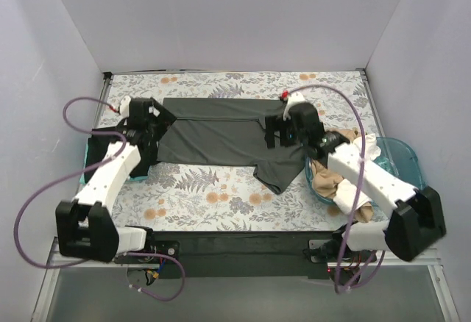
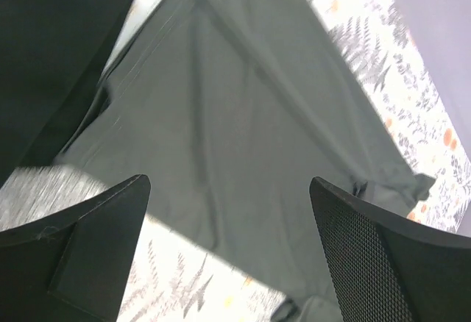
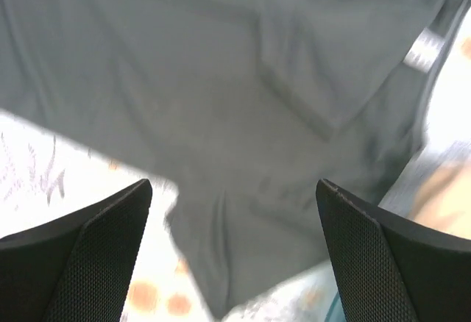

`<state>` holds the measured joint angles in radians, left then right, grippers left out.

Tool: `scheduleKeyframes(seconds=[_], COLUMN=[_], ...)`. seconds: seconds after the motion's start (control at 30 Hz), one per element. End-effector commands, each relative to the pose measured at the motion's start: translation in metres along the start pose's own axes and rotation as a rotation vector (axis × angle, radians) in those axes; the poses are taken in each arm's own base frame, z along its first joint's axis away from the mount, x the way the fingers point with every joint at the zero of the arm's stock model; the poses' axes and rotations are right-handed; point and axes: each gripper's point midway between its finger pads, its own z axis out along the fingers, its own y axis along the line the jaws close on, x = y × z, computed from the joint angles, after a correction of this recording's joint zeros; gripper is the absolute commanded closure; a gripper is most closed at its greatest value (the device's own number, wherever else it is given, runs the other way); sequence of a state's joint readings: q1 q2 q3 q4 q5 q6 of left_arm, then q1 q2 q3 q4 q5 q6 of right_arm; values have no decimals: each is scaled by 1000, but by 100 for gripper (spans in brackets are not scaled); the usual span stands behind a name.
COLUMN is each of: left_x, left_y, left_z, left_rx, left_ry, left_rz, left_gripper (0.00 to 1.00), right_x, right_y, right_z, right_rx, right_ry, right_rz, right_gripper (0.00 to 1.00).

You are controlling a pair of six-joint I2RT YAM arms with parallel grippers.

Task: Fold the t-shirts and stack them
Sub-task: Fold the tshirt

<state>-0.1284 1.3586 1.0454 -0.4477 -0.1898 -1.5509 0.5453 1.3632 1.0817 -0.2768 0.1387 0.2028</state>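
Dark grey t-shirt (image 1: pixel 213 140), spread on the worktop (image 1: pixel 221 198), long axis left-right; its ends are overhung by the left end effector (image 1: pixel 149 120) and right end effector (image 1: pixel 281 128), both held wide, empty.

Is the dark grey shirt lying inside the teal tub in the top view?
No, the dark grey shirt lies spread on the floral table covering, while the teal tub at right holds tan fabric.

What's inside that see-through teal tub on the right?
Crumpled tan fabric shows in the left part of the tub. The right arm crosses over the tub, so whatever else lies inside is hidden.
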Motion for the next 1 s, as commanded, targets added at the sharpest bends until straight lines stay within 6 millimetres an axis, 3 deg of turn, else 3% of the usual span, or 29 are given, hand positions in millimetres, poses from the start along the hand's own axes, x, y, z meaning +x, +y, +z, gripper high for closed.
scheduleKeyframes(seconds=[0.0, 0.03, 0.1, 0.17, 0.23, 0.33, 0.57, 0.7, 0.8, 0.97], left_x=[40, 42, 58, 61, 71, 82, 82, 80, 76, 77], left_y=[57, 60, 80, 90, 107, 122, 127, 131, 128, 133], left_z=[-13, -21, -21, -22, -18, -9, 16, 29, 37, 48], left_rx=[-111, -95, -129, -148, -187, -214, -261, -301, -320, -360], left_ry=[39, 32, 50, 36, 40, 38, 33, 24, 29, 29], left_rz=[-50, -73, -80, -96, -99, -114, -140, -156, -152, -152], left_gripper=[10, 10, 10, 11, 11, 20, 29, 46, 53, 57], right_x=[75, 66, 92, 90, 91, 94, 94, 90, 89, 87], right_y=[0, 12, 30, 42, 45, 48, 48, 45, 40, 39], right_z=[-11, -21, -27, -36, -40, -42, -45, -47, -47, -46], right_rx=[73, 19, -62, -117, -124, -140, -144, -131, -104, -99], right_ry=[58, -15, -4, -43, -55, -50, -59, -80, -91, -91], right_rz=[115, 136, 150, 143, 141, 130, 125, 126, 121, 114], right_gripper=[2, 2, 2, 2, 2, 2, 2, 2, 2, 2])
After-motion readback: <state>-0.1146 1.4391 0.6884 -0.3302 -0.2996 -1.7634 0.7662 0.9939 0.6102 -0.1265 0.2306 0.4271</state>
